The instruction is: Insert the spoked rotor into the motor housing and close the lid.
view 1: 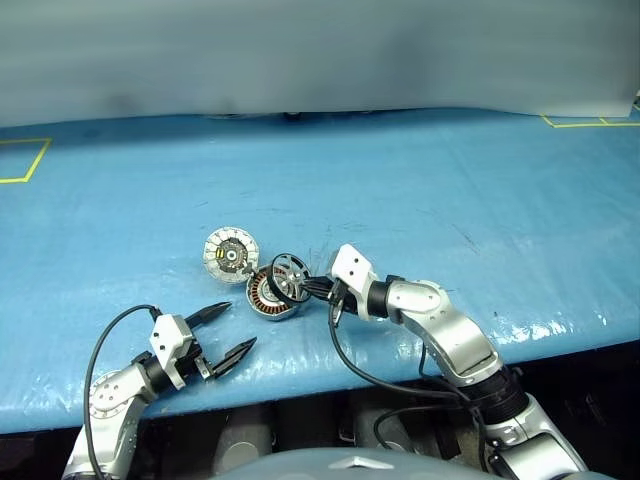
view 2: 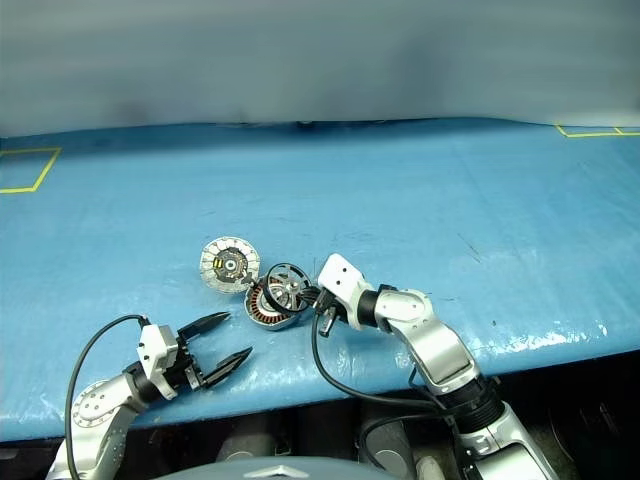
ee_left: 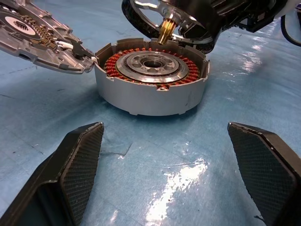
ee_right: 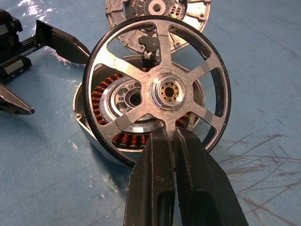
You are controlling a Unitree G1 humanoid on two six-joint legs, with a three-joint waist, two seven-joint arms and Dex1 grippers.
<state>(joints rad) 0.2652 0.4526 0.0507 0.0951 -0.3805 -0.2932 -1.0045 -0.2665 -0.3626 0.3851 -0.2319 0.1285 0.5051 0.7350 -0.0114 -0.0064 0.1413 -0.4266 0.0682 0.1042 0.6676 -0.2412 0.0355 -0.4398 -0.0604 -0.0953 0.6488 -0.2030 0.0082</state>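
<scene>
One of the task's steps is under way and none is finished. The spoked rotor [ee_right: 157,92], a small black-rimmed wheel with pale metal spokes and a brass-centred hub, is clamped by one of its spokes between the two black fingers of my right end effector [view 1: 318,290], tilted on edge just above the motor housing [ee_left: 151,77], the round silver-walled ring packed with orange-copper windings. Its brass shaft points down toward the housing's hollow centre but, as far as I can judge, has not entered it. The rotor is not yet level, so I reckon it needs squaring up before it can drop in.

The lid [view 1: 231,253], a flat silver-grey disc with a ribbed edge, lies dark-centred face up on the blue desk [view 1: 450,190], touching or just beside the housing on the far side; I cannot tell which. Closing it is still to do.

My left end effector [view 1: 222,331] stands wide open and empty, resting low near the housing on the near side, close to the desk's front edge.

Room is tight among lid, housing and both end effectors; farther out the desk is bare, with yellow tape marks [view 1: 25,160] at the far corners.
</scene>
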